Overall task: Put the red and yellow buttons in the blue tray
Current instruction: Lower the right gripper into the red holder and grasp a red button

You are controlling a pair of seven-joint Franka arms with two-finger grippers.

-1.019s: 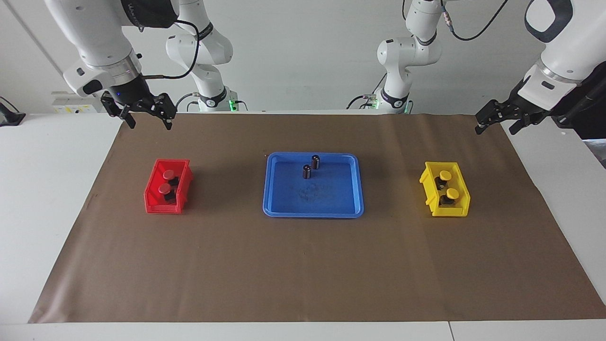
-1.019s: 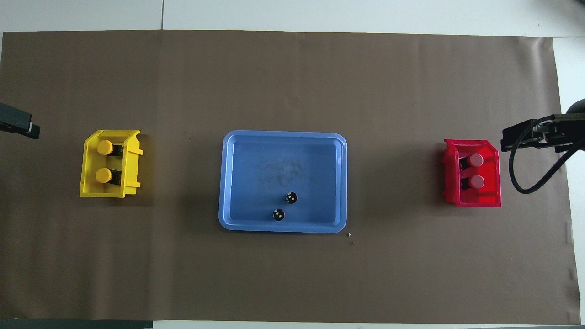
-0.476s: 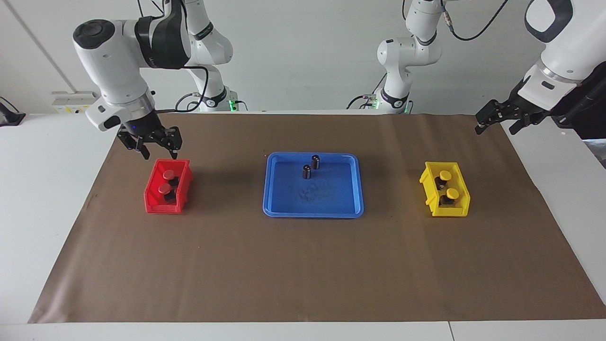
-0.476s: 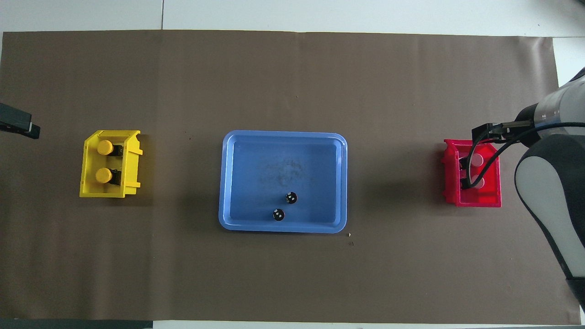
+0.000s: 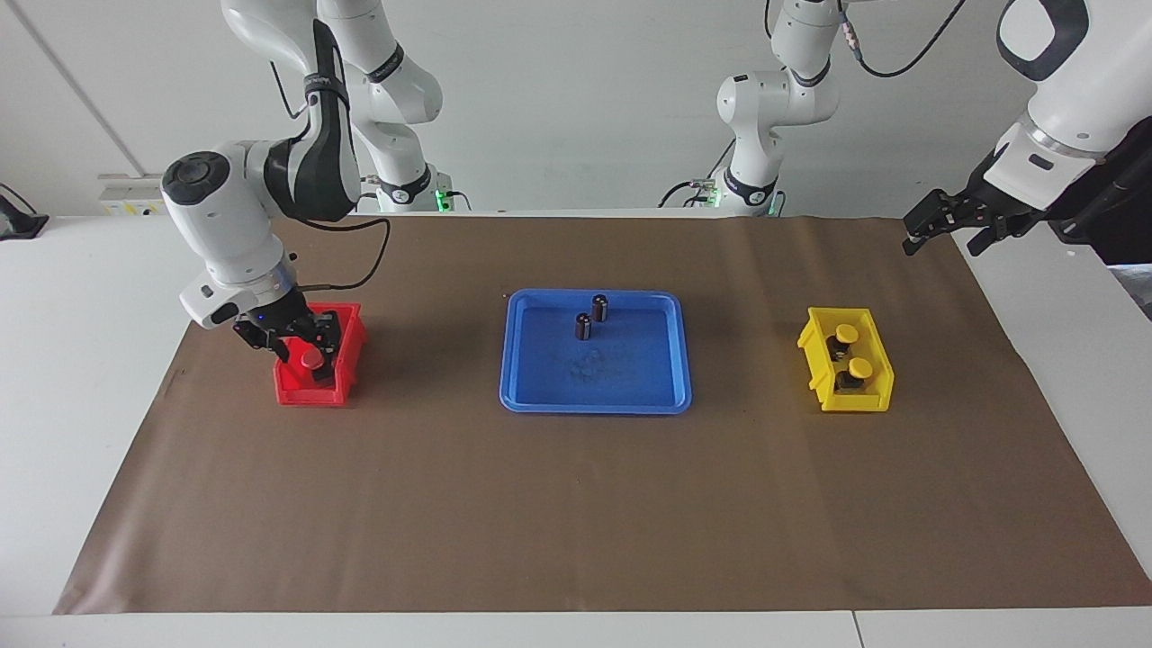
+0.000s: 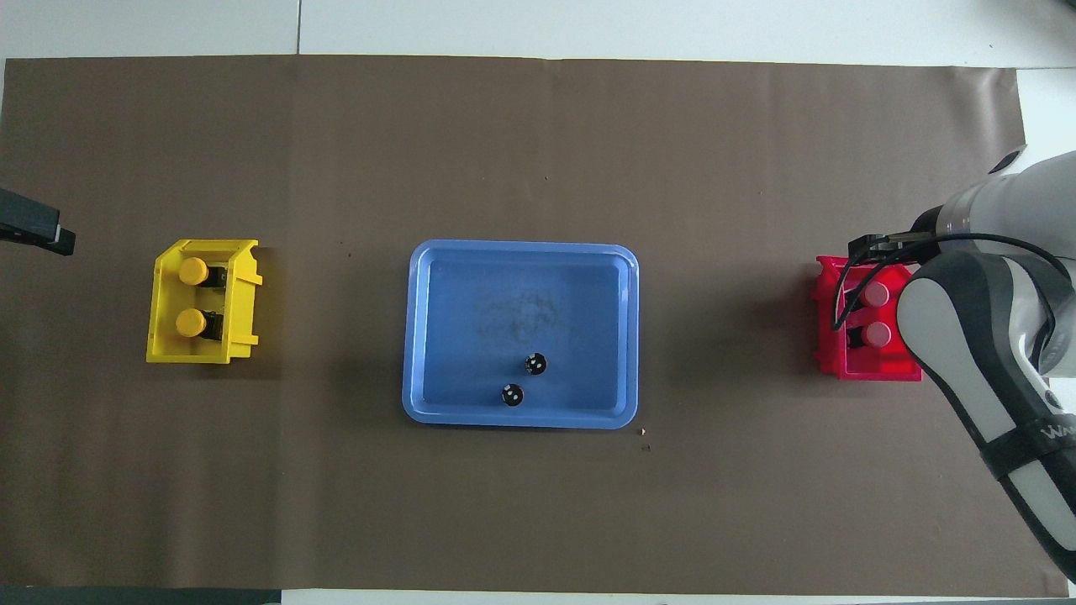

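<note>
Two red buttons (image 6: 876, 293) (image 6: 876, 335) sit in a small red bin (image 5: 310, 393). My right gripper (image 5: 297, 340) is open and low over the bin's end farther from the robots. In the facing view it hides one red button, and the other red button (image 5: 312, 357) shows. I cannot tell if it touches. Two yellow buttons (image 5: 846, 334) (image 5: 860, 367) sit in a yellow bin (image 5: 868, 400). The blue tray (image 5: 594, 407) lies mid-table between the bins. My left gripper (image 5: 943, 241) waits open, raised over the mat's edge by the yellow bin.
Two small dark cylinders with silvery tops (image 5: 599, 307) (image 5: 583, 326) stand in the tray at its side nearer the robots. A brown mat (image 5: 576, 504) covers the table. The right arm's forearm (image 6: 967, 353) overlaps the red bin's edge in the overhead view.
My right gripper has come down from above the mat's edge to the red bin and now covers one red button in the facing view. The left arm has not moved.
</note>
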